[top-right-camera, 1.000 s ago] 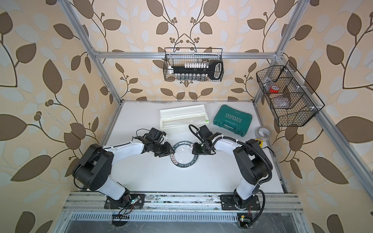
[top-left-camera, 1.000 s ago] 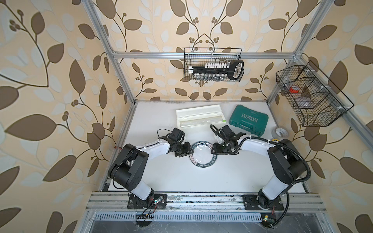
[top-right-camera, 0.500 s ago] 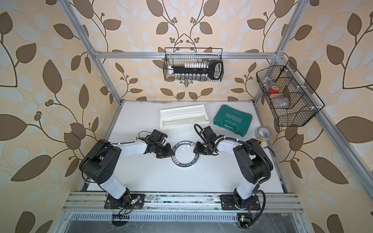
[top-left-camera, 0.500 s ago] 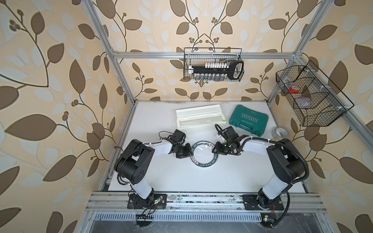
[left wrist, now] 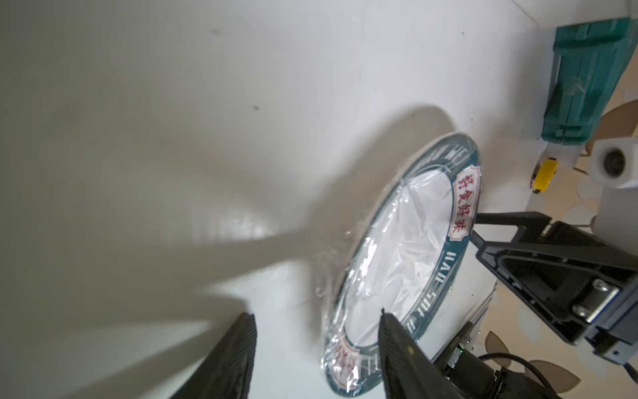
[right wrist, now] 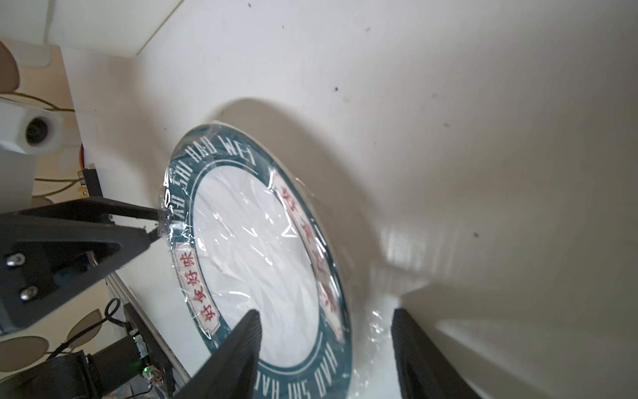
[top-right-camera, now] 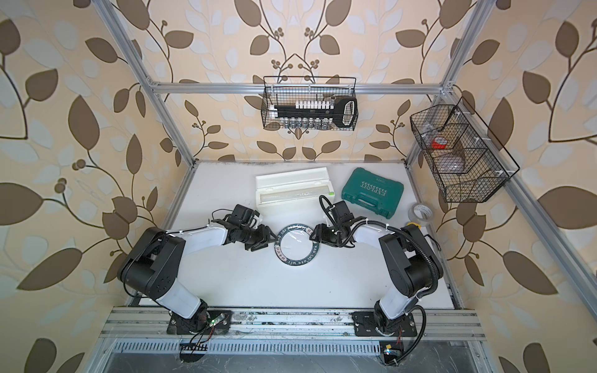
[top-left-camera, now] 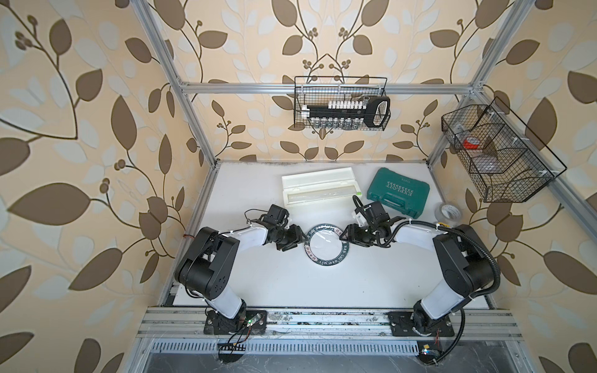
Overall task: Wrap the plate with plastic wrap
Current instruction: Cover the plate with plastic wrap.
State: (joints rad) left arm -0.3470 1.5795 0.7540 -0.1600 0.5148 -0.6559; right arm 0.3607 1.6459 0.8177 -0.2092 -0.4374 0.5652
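Both arms stretch low over the table (top-left-camera: 290, 290) to the plate (top-left-camera: 323, 264), which lies mid-table under plastic wrap (left wrist: 397, 248). The left gripper (top-left-camera: 298, 243) and right gripper (top-left-camera: 346, 235) are released, with jaws apart astride opposite rims.

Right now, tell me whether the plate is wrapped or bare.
Wrapped: crinkly plastic wrap covers the plate, white centre and dark rim alike, in both wrist views, bunching just past the edge.
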